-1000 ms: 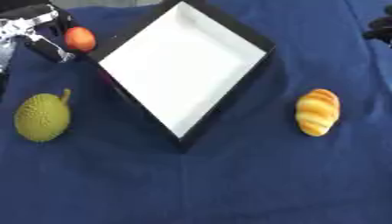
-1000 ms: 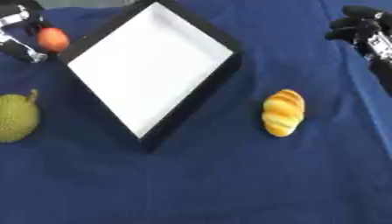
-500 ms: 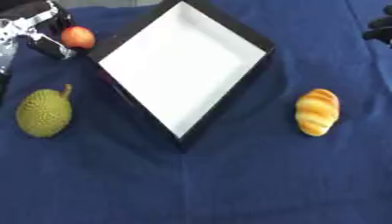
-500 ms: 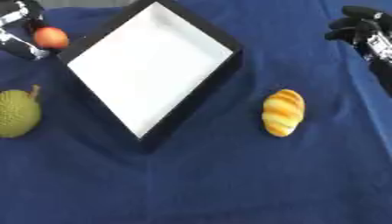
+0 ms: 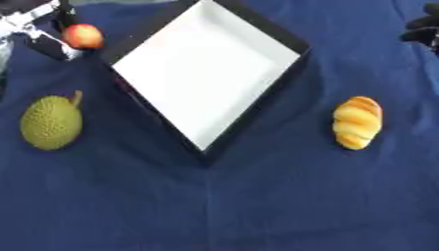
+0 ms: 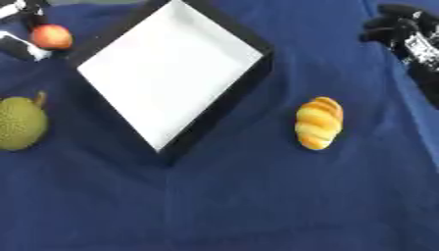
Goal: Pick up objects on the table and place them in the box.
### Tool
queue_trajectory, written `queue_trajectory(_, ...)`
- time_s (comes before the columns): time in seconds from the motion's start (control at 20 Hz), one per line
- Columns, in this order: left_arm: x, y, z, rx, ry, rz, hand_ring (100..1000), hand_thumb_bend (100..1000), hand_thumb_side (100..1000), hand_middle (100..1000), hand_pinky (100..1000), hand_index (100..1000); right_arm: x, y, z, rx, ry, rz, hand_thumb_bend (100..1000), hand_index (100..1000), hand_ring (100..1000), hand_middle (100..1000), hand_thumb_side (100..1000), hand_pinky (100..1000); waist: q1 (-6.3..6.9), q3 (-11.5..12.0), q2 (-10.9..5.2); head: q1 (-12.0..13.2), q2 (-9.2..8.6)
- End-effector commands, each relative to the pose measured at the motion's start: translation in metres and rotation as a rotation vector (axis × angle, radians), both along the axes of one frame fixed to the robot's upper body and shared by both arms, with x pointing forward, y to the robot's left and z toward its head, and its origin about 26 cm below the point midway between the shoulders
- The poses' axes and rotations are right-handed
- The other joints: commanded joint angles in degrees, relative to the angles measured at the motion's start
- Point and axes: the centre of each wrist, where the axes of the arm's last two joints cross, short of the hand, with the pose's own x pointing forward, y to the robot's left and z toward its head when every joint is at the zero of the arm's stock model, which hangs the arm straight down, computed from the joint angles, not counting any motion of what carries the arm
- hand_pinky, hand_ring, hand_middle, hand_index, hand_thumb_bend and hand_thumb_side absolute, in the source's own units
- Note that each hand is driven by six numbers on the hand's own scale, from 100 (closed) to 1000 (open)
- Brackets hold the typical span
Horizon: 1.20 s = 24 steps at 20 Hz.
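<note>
fruit, small and reddish (image 5: 83, 35), sat at the far left corner, right against the left hand (image 5: 38, 27); whether the fingers actually closed on it i could not tell. box (image 5: 283, 73) lay just to the right of that fruit, turned like a diamond, white inside and holding nothing yet. green spiky fruit (image 5: 51, 121) rested nearer on the left, stem pointing away. bread roll (image 5: 357, 122) lay right of the box, long axis running near to far, closer to the right hand (image 6: 403, 34), whose dark fingers looked open and empty at the far right. no writing or labels could be read.
</note>
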Motion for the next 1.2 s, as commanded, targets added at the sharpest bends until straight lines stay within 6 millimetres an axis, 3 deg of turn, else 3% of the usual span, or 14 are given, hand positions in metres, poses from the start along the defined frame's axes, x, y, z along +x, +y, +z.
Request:
queue_trajectory(0.05,-0.006,0.004,0.031,0.007,-0.068,-0.023,534,357,100,481,567,494,-0.003,-0.007,0.008,-0.026,-0.014,-0.019,100,883,788,752,603,1000,0.04,0.31,-3.14,-0.63,0.43)
queue_trajectory(0.35,-0.011,-0.002,0.049,-0.036,-0.112,-0.072,524,320,100,473,549,493,-0.003,-0.008,0.005,-0.024,-0.001,-0.022,100,883,788,753,601,1000,0.17,0.89,-4.06,-0.89,1.14)
queue_trajectory(0.55,-0.018,-0.012,0.072,-0.074,-0.176,-0.139,518,299,100,468,539,492,-0.004,-0.009,0.005,-0.021,0.003,-0.027,100,884,788,753,599,1000,0.21,1.14,-4.40,-1.08,1.33)
queue_trajectory(0.7,-0.030,-0.034,0.101,-0.087,-0.264,-0.258,516,306,100,467,535,491,-0.005,-0.010,0.004,-0.021,0.005,-0.035,100,884,788,753,600,1000,0.18,1.35,-4.47,-1.19,1.31)
queue_trajectory(0.9,-0.050,-0.074,0.134,-0.071,-0.371,-0.424,521,400,100,471,546,485,-0.005,-0.013,0.002,-0.026,0.008,-0.043,100,884,788,753,599,1000,0.23,1.67,-4.68,-1.26,1.45)
queue_trajectory(1.2,-0.079,-0.146,0.149,-0.018,-0.477,-0.705,528,515,100,477,560,486,-0.005,-0.015,0.002,-0.008,0.012,-0.059,100,884,789,754,595,1000,0.26,1.75,-5.33,-0.85,1.25)
